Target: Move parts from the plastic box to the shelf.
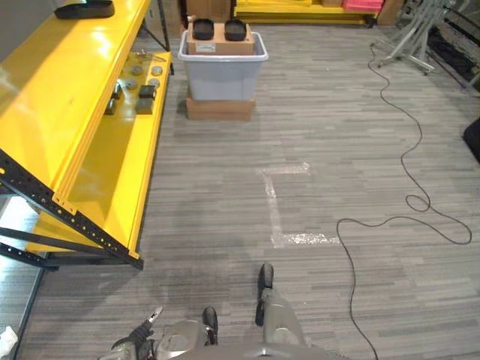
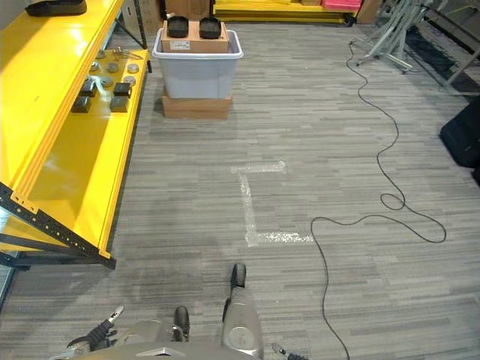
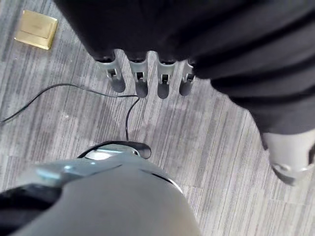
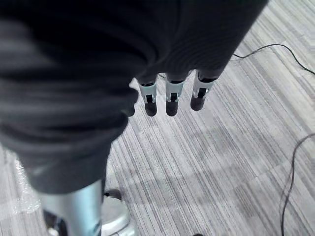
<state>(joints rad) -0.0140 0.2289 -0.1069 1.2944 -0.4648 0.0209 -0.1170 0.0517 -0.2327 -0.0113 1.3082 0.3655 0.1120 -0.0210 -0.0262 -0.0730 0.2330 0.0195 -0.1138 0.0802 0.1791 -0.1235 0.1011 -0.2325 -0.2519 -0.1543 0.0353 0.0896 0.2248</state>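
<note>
Down at my sides, both hands hang over bare floor: my left hand (image 3: 147,81) has its silver, dark-tipped fingers straight and loose, grasping nothing, and my right hand (image 4: 170,98) hangs the same way, fingers relaxed and empty. My left hand also shows at the bottom edge of the head views.

Grey striped carpet (image 1: 337,150) spreads wide between me and the work, flat and open, marked by a worn three-sided bracket of white tape (image 1: 281,202). Off to my right a thin black cord (image 1: 409,161) snakes across the floor in loops (it lies well clear of the straight way ahead).

Along my left runs the yellow shelf (image 1: 60,97), glossy painted boards on a black perforated steel frame whose corner juts out low toward me. Its lower board (image 1: 124,165) carries small dark blocks (image 1: 146,96) and round grey discs (image 1: 142,71) at the far end, with much bare board nearer me. One black tray (image 1: 84,10) sits on the upper board.

Farther ahead, just beside the shelf's far end, stands the plastic box (image 1: 223,66), pale grey with a rounded rim, raised on a flat cardboard carton (image 1: 220,109). Inside it a brown carton (image 1: 220,41) holds two black parts (image 1: 219,30) side by side.

Grey metal legs of a stand (image 1: 412,41) sit far right.
</note>
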